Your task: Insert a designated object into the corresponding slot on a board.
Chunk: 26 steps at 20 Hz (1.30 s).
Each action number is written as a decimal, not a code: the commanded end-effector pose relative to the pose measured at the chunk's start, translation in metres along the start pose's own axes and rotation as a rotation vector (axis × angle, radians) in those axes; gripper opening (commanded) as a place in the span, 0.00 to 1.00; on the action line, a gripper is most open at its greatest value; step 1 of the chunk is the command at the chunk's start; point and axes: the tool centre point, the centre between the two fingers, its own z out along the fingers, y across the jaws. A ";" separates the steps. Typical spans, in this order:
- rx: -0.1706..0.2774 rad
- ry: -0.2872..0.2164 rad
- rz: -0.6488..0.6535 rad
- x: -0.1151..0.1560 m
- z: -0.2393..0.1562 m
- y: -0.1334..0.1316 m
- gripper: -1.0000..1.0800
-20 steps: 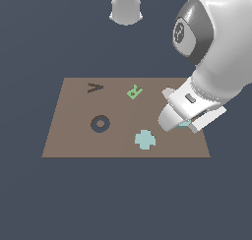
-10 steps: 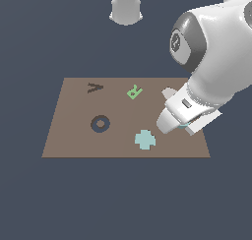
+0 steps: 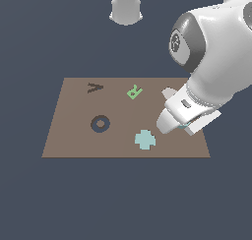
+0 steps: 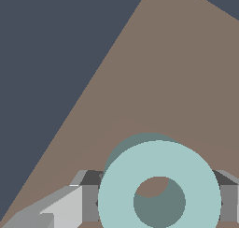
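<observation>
The teal ring is seen in the wrist view between the two grey fingers, which stand against its sides; the gripper is judged to be clamped on it, though firm contact cannot be confirmed. In the exterior view the gripper is placed at the centre right of the frame, over the right part of the board, and only a sliver of teal is visible beneath it. No shadow under the ring shows whether it is held clear of the surface. The slot lies left of centre, well apart from the gripper. The chief risk is judged to be a misaligned descent: a ring lowered off-centre would rest on the recess edge rather than seat. The cross-shaped piece lies near the line of travel and could be struck by a low carry. Slippage from smooth fingers is also possible. The ring is thick, rounded and matt; the board is flat, brown and untextured; the slot is a dark annulus with a brown centre. A green letter R and a dark V mark are noted nearby.
</observation>
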 end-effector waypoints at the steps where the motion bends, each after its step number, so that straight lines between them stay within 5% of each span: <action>1: 0.000 0.000 -0.001 0.000 0.000 0.000 0.00; 13: 0.000 0.000 -0.092 -0.012 0.000 -0.003 0.00; 26: 0.000 0.001 -0.421 -0.056 -0.002 -0.005 0.00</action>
